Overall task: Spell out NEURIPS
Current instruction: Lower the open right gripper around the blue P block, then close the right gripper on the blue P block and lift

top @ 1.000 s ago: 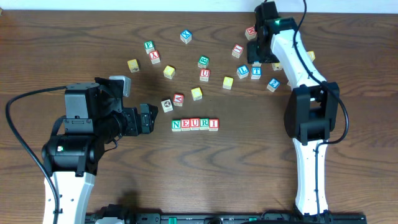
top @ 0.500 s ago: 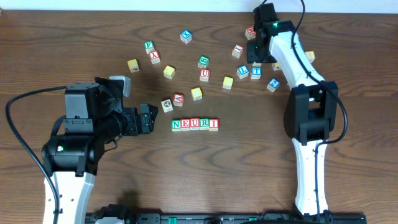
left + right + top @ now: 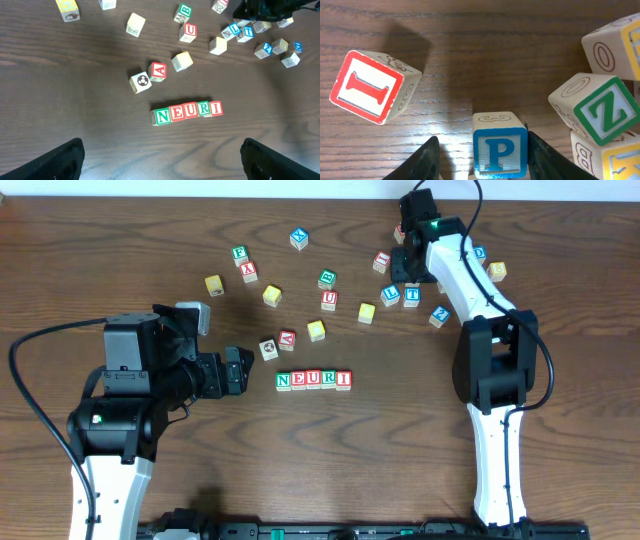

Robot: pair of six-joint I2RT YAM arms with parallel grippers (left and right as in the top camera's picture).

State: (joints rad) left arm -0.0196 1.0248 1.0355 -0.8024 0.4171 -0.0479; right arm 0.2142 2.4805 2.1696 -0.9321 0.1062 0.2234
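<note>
The NEURI row (image 3: 314, 380) lies near the middle of the bench (image 3: 400, 450): five blocks touching side by side, with N and R green and the others red, N, E, U, R, I. That leaves P and S to add at the row's right end, so by my count the word is five-sevenths done.

The P block (image 3: 500, 145), a blue P in a blue frame with a "3" on its upper face, sits on the wood near the back edge of the bench, right of centre, well away from the row. The right end effector (image 3: 483, 145) straddles it with fingers apart. The right finger is at the block's edge and a gap shows on the left, so nothing is gripped yet. Picking up P looks like the step in hand.

Near it lie a tilted red I block (image 3: 372, 87), a green Z block (image 3: 602, 107) and a block showing an O (image 3: 615, 47).

The left end effector (image 3: 162, 155) hangs spread wide and empty just left of the row. Its camera reads a red A block (image 3: 158, 71), a red U block (image 3: 189, 31), a green B block (image 3: 184, 11) and a blue T block (image 3: 247, 31).

I cannot make out an S anywhere.
</note>
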